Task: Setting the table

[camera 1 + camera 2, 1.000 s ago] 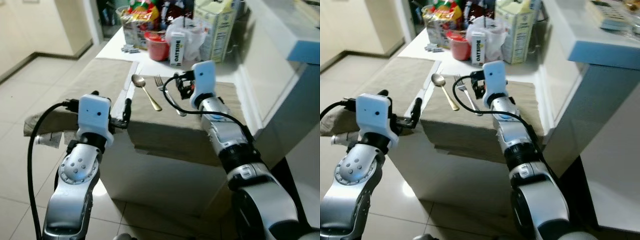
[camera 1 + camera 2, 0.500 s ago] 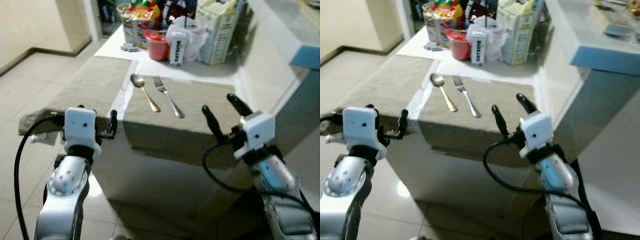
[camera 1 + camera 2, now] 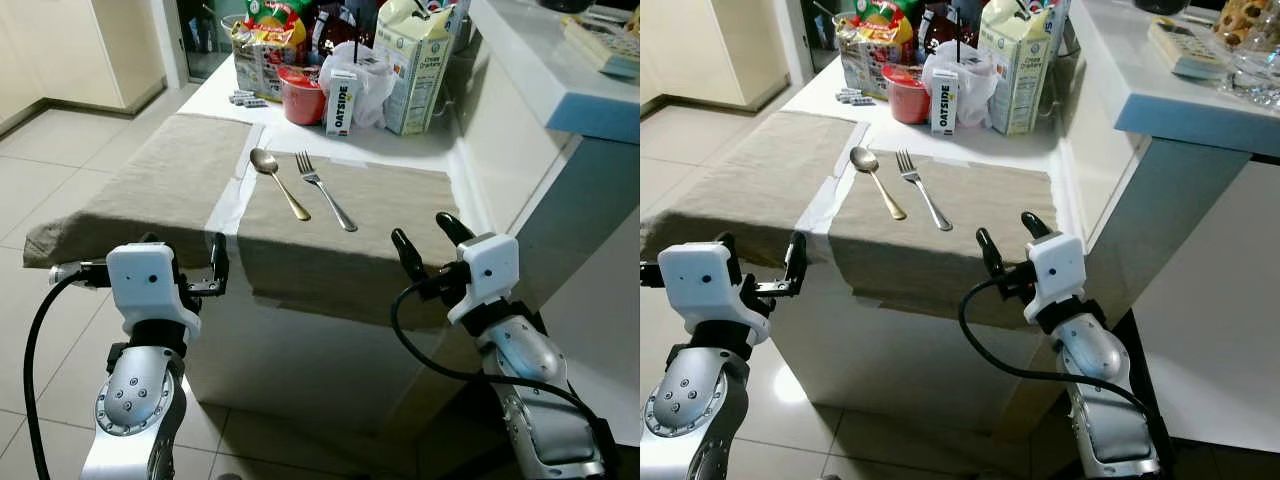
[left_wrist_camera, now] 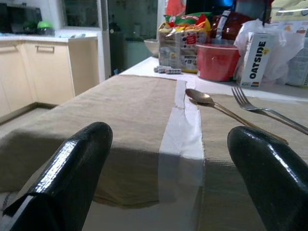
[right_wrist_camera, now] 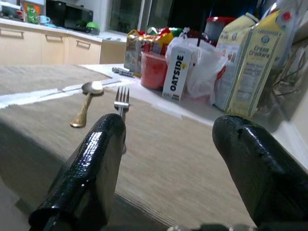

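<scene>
Fork (image 3: 325, 190) and spoon (image 3: 277, 181) lie side by side on the right-hand mat (image 3: 380, 215), ahead of both tools and apart from them; neither is held.

Left eye: right tool (image 3: 425, 238) hangs at the near tabletop edge, fingers spread wide, empty. Left tool (image 3: 180, 270) sits off the near corner, below the mat edge, also wide and empty. Both utensils run long axis near-to-far, slightly skewed: heads far, toward the cartons (image 3: 415, 60) and cup (image 3: 300, 95), handles toward the tools and angled to the robot's right.

Right eye: same layout. Fork is up and left of the right tool.

Left wrist: spoon bowl and fork tines are ahead between the wide fingers (image 4: 72, 163), past the white strip (image 4: 183, 130) between the mats.

Right wrist: fork tines sit just above the finger (image 5: 91, 163).

Judgement: place setting is not finished yet. If re-gripping, approach across the handle rather than along it, low, and pinch mid-handle so the thin metal doesn't skate on the cloth.
</scene>
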Tool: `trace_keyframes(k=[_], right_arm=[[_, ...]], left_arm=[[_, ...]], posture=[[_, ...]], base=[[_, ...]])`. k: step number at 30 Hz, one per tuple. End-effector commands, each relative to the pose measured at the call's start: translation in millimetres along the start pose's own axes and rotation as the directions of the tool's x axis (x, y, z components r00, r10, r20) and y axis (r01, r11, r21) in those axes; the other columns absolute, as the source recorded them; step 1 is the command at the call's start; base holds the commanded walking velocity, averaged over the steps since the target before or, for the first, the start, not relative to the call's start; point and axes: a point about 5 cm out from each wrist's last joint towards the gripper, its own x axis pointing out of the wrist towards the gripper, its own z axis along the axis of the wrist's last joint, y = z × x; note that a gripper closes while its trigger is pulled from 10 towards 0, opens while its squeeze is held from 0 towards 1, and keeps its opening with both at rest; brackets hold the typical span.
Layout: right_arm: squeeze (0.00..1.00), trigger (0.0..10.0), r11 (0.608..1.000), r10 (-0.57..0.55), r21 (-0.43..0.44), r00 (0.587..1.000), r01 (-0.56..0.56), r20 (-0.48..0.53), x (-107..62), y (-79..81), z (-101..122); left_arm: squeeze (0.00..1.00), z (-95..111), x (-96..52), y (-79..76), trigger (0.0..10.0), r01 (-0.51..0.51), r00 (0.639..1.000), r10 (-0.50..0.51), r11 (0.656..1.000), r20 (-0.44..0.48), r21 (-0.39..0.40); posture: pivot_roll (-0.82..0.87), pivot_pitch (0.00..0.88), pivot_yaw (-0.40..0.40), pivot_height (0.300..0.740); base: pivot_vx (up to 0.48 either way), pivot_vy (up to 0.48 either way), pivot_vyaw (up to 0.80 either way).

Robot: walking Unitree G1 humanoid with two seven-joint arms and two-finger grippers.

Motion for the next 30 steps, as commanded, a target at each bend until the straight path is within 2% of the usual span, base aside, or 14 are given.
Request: trace_keyframes(k=[1,9,16,25,30], right_arm=[[0.00,10.0,1.000,-0.009,-0.015,1.000,0.009,0.008,2.5,-1.4,2],[0.00,10.0,1.000,0.015,-0.020,0.999,-0.014,0.047,20.0,2.7,9],[0.00,10.0,1.000,0.030,0.007,0.999,-0.030,0.041,33.6,8.7,9],[0.00,10.0,0.999,-0.042,0.019,0.997,0.041,0.072,58.8,7.0,18],[0.00,10.0,0.993,-0.104,0.062,0.994,0.103,0.023,73.2,-0.1,11]], left_arm=[[0.00,6,0.8,-1.6,10.0,0.000,1.000,-0.001,1.000,0.030,0.007],[0.00,9,5.7,-6.5,10.0,0.014,0.999,-0.015,1.000,0.049,0.025],[0.00,9,11.4,-9.3,10.0,0.031,0.998,-0.034,0.998,0.044,0.056],[0.00,11,14.5,-10.3,10.0,0.056,0.997,-0.059,0.996,0.047,0.065],[0.00,11,15.1,-11.2,10.0,0.067,0.997,-0.070,0.995,0.043,0.068]], posture=[[0.02,0.000,-0.041,0.728],[0.02,0.000,-0.047,0.728],[0.03,0.000,-0.042,0.728],[0.03,0.000,-0.016,0.728],[0.04,0.000,-0.006,0.728]], base=[[0.394,0.274,0.00],[0.387,0.283,0.00],[0.425,0.000,0.00],[0.000,0.000,0.00],[0.000,0.000,0.00]])
